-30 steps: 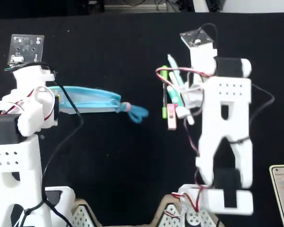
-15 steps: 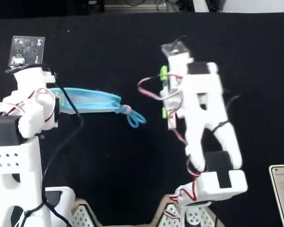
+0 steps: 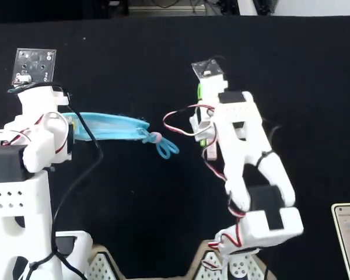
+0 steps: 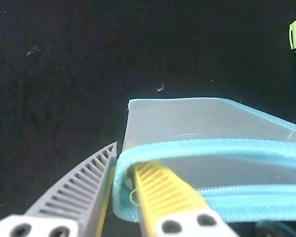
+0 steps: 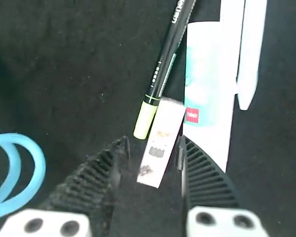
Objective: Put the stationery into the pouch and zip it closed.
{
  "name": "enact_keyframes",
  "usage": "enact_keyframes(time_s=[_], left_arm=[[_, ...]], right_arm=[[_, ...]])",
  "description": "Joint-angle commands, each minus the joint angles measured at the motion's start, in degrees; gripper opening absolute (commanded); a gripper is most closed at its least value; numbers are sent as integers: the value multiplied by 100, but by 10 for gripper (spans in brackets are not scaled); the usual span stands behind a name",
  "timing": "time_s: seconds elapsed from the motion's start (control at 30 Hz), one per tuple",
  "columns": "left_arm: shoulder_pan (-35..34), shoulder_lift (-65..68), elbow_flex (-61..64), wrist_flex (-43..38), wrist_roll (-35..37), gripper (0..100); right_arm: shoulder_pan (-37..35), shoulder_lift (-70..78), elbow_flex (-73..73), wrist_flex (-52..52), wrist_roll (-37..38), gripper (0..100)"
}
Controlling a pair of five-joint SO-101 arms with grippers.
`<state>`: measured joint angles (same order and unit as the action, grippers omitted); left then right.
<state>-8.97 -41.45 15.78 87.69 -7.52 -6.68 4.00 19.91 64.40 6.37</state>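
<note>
1. Blue pouch (image 3: 108, 125) lies left of centre in the high view, its rim pinched by the left gripper (image 4: 124, 159); a weak pinch may let its mouth sag shut.
2. The right gripper (image 5: 152, 147), open and empty, straddles the eraser (image 5: 160, 133) at centre frame; closing may snag the green pen (image 5: 164, 64) alongside or skid the eraser.

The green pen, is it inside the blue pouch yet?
No, the green pen lies on the black table outside the pouch, near the right gripper.
</note>
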Motion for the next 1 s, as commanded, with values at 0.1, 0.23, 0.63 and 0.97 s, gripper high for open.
enact_keyframes(time_s=[0.1, 0.23, 0.63, 0.97], left_arm=[[-57, 44, 207, 9, 18, 30], [-57, 44, 198, 0, 18, 30], [-57, 44, 215, 0, 18, 30], [-57, 44, 189, 0, 18, 30]], right_arm=[[290, 699, -233, -360, 0, 155], [308, 954, -620, -158, 0, 155], [334, 1684, -1464, 97, 0, 38], [870, 435, -840, 756, 431, 10]])
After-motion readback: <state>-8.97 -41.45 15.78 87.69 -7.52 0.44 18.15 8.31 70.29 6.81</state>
